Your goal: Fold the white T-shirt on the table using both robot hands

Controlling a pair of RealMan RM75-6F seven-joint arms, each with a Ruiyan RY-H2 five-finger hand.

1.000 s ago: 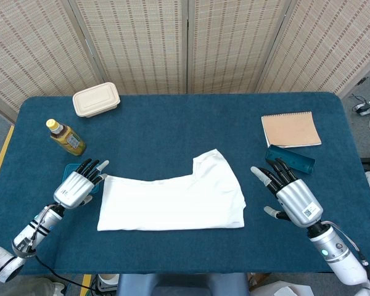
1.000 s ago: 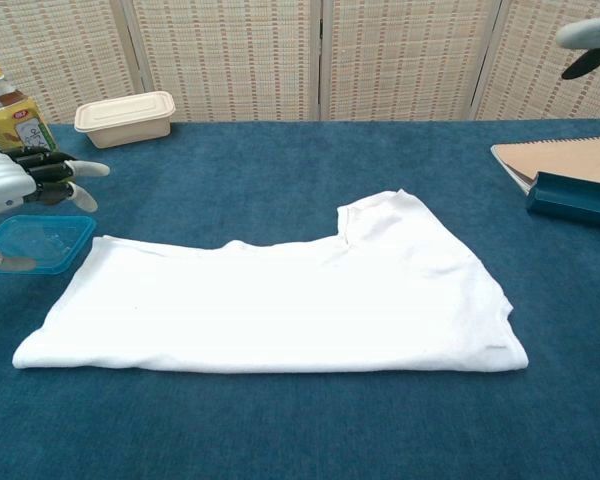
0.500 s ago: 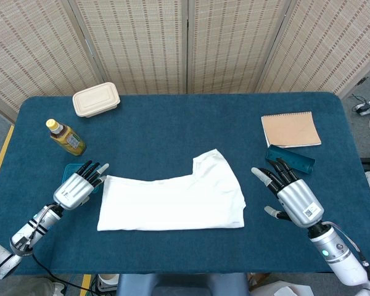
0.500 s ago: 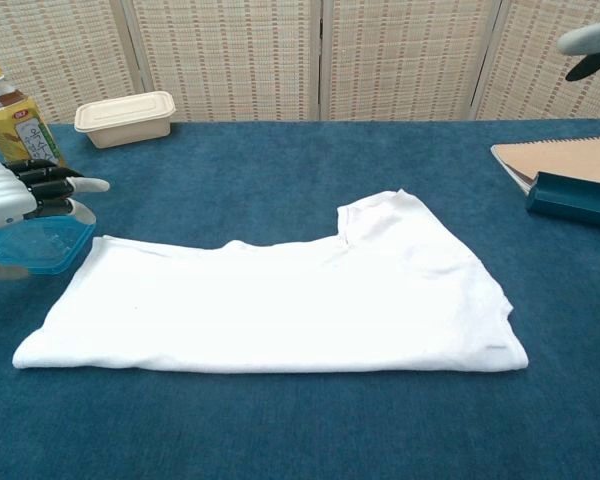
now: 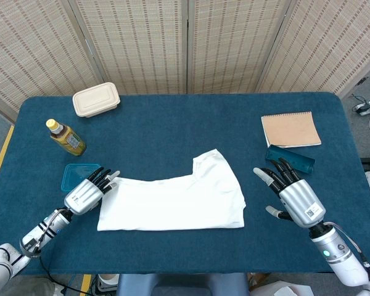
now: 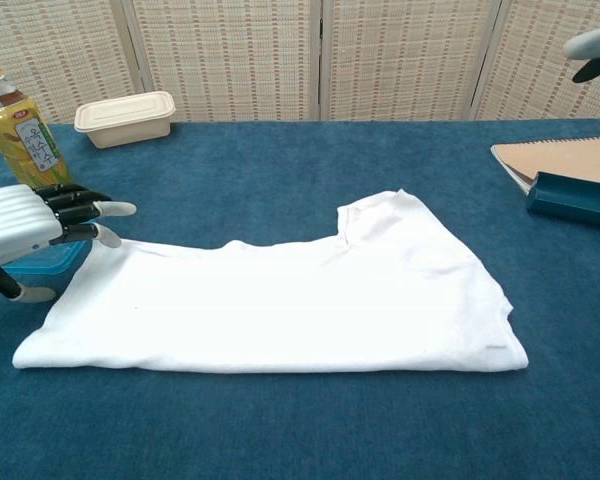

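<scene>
2 hands spread, 1 T-shirt

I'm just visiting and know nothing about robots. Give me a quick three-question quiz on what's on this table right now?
1. True or false: the left robot hand grips the T-shirt.
2. What lies just in front of the notebook? A) teal case B) bottle C) lunch box
3. Fill in: the bottle has a ____ cap.

Key: 1 false, it is open at the shirt's edge. 2 A, the case. 3 yellow.
</scene>
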